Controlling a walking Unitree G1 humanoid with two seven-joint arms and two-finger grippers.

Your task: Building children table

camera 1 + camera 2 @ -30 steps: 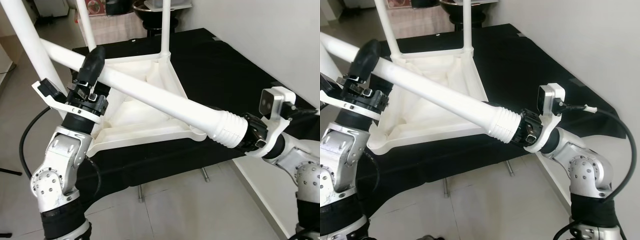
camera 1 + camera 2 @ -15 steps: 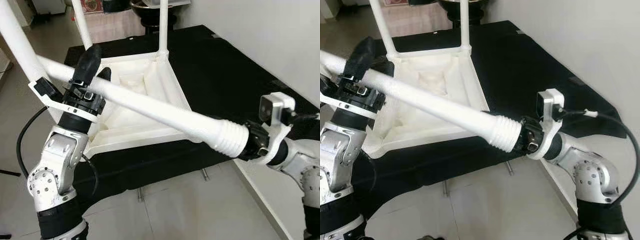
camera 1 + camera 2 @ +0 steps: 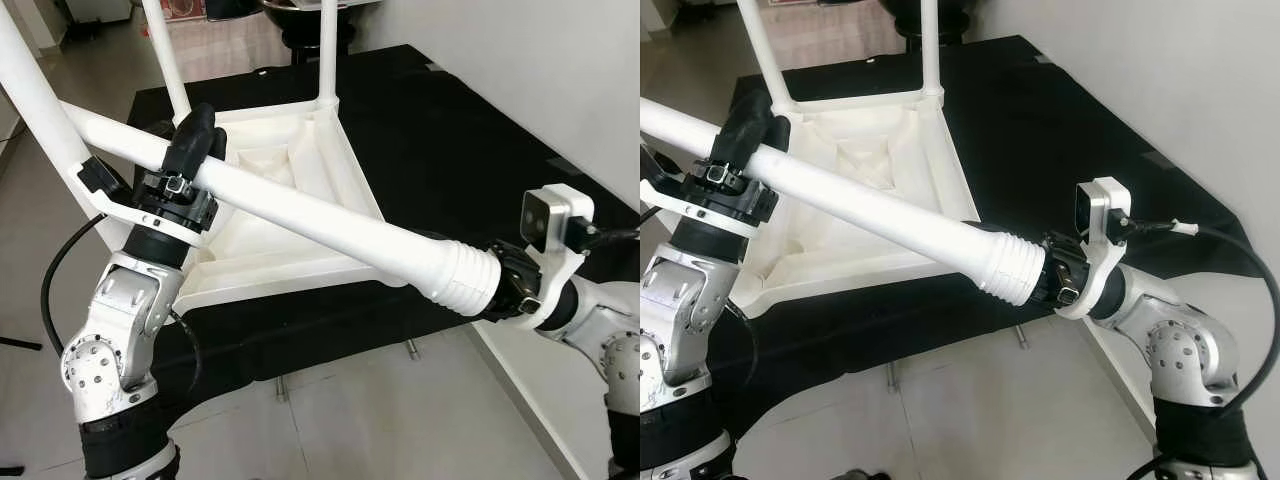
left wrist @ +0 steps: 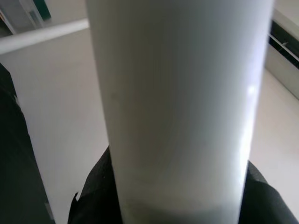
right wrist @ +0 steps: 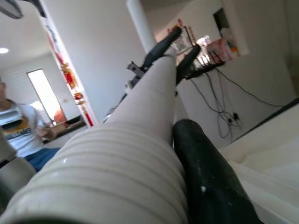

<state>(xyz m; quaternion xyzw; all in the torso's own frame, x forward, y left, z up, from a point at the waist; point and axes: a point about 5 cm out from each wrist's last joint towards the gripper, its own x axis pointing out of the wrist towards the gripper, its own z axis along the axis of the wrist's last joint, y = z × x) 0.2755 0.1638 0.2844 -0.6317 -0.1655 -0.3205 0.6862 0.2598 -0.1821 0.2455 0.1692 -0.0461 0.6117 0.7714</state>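
Observation:
A white table top (image 3: 290, 272) lies upside down on the black-covered table (image 3: 450, 140). Three white legs stand up from its corners (image 3: 327, 50) (image 3: 165, 55) (image 3: 40, 100). A loose white leg (image 3: 320, 215) hangs slanted above the top, carried by both arms. My left gripper (image 3: 200, 140) is shut on the leg's shaft over the top's left side. My right gripper (image 3: 500, 285) is shut on the leg just behind its ribbed end (image 3: 462, 275), off the near right corner. In the right wrist view a black finger (image 5: 205, 177) lies along the ribbed end (image 5: 107, 177).
A white wall runs along the right side. Tiled floor (image 3: 380, 420) lies in front of the black table's near edge. A seated person (image 5: 21, 126) appears far off in the right wrist view. Dark furniture stands beyond the table's far end.
Both grippers keep hold of the loose leg. The left gripper and the leg's shaft have stayed in much the same place. The ribbed end has barely shifted.

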